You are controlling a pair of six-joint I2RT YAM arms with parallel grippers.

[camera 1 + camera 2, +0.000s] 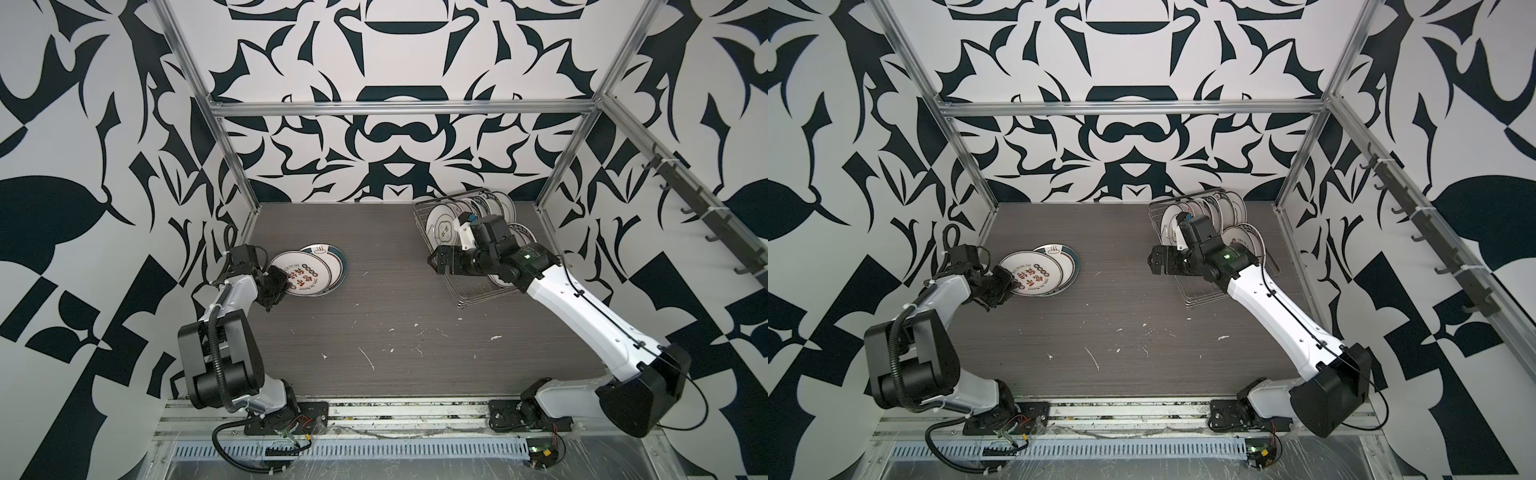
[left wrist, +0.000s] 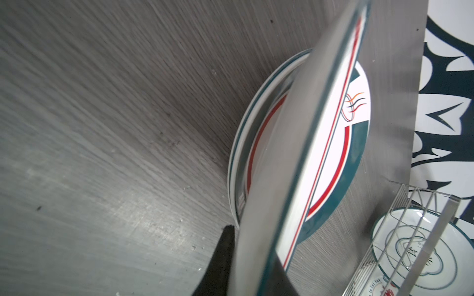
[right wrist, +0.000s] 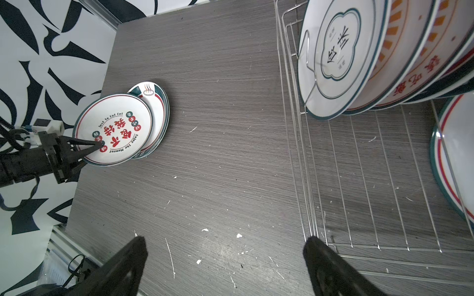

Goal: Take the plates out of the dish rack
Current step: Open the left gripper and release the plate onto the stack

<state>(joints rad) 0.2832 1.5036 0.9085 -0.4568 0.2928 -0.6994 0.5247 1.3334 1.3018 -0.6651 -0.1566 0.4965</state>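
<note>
**Right claw nearest rack**

Spread wide, the right claw (image 3: 225, 241) hovers beside the silver wire dish rack (image 1: 486, 298); white teal-rimmed plates (image 3: 336, 59) stand on edge just beyond. Meanwhile the left claw (image 3: 91, 153) straddles a red-lettered plate (image 3: 115, 130) tilted over the plates stacked on the grey tabletop (image 3: 218, 128); grip unclear.

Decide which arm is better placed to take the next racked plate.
Right: the right gripper hangs open beside the dish rack; the left gripper is far off, gripping the lettered plate.
</note>
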